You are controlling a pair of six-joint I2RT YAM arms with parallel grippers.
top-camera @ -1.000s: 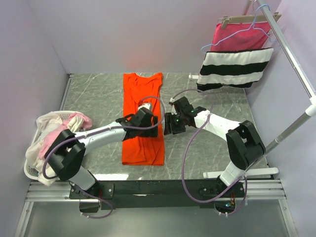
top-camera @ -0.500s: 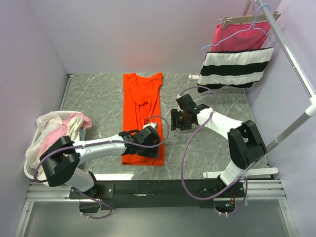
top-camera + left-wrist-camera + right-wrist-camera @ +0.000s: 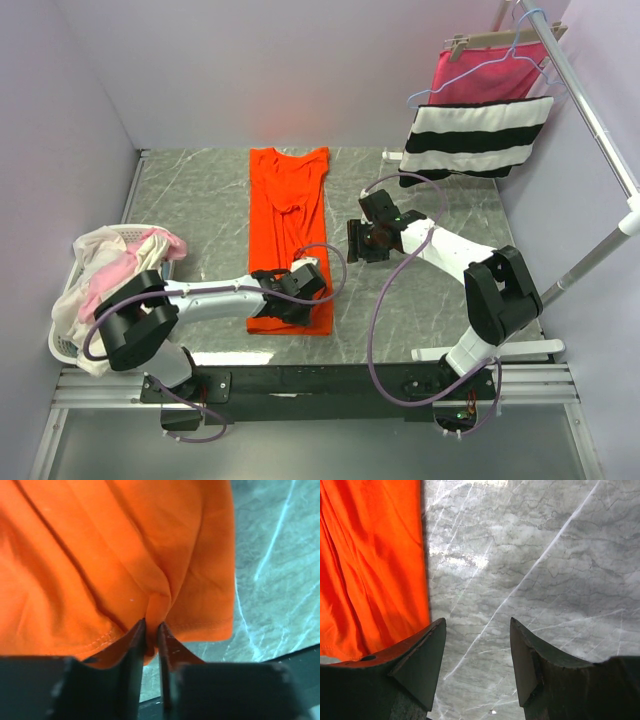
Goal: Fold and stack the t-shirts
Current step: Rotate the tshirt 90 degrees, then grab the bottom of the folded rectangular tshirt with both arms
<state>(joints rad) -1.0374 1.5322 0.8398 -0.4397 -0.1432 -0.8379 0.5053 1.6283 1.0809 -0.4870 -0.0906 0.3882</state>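
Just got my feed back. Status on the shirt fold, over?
Left gripper pinching the orange t-shirt at its near hem. Right gripper open, empty, over the table beside the shirt. Nothing blocking the fold.

From high at the near edge we look down over the whole grey marbled tabletop (image 3: 190,200). Our two wrist cameras hang close above it, both catching the bright orange-red cloth t-shirt (image 3: 290,200) too.
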